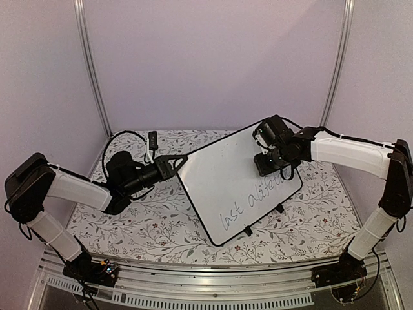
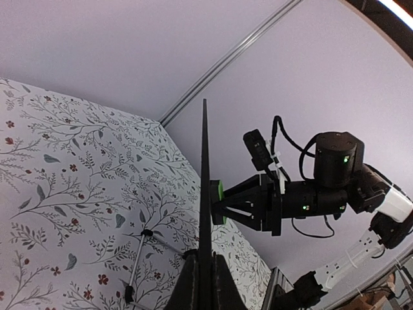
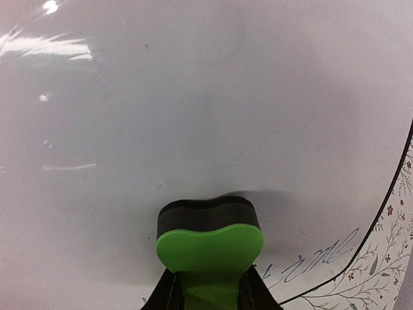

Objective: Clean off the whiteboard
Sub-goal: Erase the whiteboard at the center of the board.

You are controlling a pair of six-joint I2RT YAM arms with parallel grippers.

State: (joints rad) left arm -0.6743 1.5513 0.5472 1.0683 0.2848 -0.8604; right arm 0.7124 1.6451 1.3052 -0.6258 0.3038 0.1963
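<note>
One line of writing shows on the whiteboard (image 1: 226,174), tilted on the surface (image 1: 148,226). It is probably stiff, light and slick: hold its rim, where your left gripper (image 1: 179,161) clamps it. Your right gripper (image 1: 272,165) has its fingers clasped on the eraser (image 3: 208,242), against the board.

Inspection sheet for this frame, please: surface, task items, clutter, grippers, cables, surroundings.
Surface: floral table cover.
Job's things: whiteboard, upper part clean, handwriting left near its lower right edge; green eraser pressed on it.
Clutter: none.
Grippers: left gripper shut on the whiteboard's edge; right gripper shut on the green eraser.
Cables: black cable loop, back left.
Surroundings: lavender walls, metal posts.
</note>
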